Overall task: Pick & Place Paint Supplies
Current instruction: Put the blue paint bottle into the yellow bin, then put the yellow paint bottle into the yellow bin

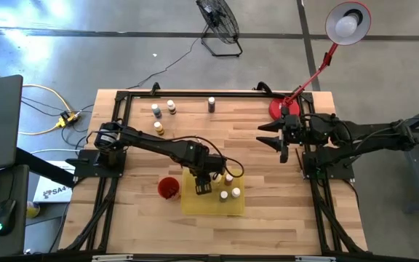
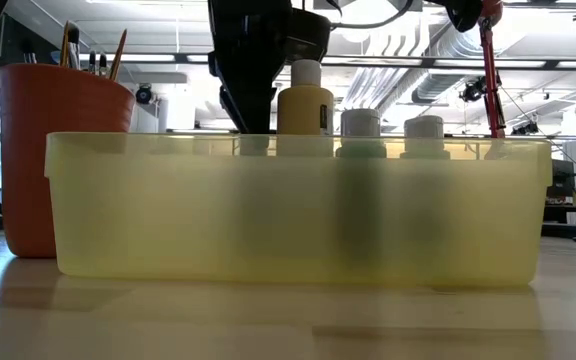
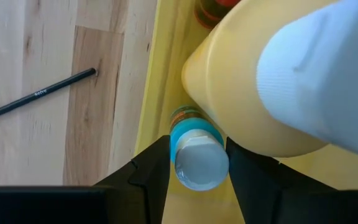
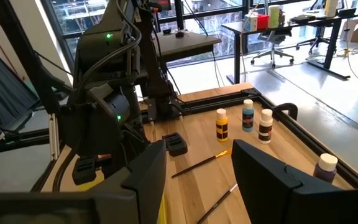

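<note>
A yellow tray (image 1: 195, 204) sits near the table's front, with a red cup (image 1: 168, 188) holding brushes to its left. My left gripper (image 1: 204, 188) reaches down into the tray and is shut on a small blue-labelled paint bottle (image 3: 197, 158). Beside that bottle stands a large yellowish bottle (image 3: 247, 93). Three more pale-capped bottles (image 1: 229, 194) stand in the tray. Several bottles (image 1: 163, 110) stand near the table's far edge, and a dark paintbrush (image 3: 39, 93) lies on the wood. My right gripper (image 4: 197, 186) hovers open at the table's right side, touching nothing. My left gripper pinches the small bottle at its pale cap (image 3: 182, 163), one finger (image 3: 148, 180) on either side. The fingers come from above, pointing steeply down. The bottle stands upright inside the tray, close to the tray's wall (image 3: 151, 93). Whether its bottom rests on the tray floor is hidden.
A red lamp base (image 1: 281, 109) stands at the far right corner, next to my right arm. Two brushes (image 4: 201, 165) lie on the wood between the far bottles and the tray. A black frame (image 1: 195, 93) runs along the table's edges.
</note>
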Action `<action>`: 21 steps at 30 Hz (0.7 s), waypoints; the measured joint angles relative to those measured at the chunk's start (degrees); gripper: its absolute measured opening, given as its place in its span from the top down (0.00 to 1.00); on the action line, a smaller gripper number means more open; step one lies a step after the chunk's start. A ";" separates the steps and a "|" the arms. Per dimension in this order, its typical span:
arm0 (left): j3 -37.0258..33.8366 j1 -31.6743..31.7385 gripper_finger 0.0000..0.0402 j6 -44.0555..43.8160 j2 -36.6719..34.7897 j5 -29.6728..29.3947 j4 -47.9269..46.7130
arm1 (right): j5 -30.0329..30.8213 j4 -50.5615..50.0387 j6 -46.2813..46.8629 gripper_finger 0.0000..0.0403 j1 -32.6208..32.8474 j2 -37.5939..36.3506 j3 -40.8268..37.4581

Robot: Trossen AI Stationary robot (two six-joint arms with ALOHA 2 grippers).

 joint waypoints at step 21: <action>0.02 0.02 0.37 0.98 -0.02 0.32 -0.52 | 0.03 -0.07 -1.11 0.57 -0.02 0.00 0.00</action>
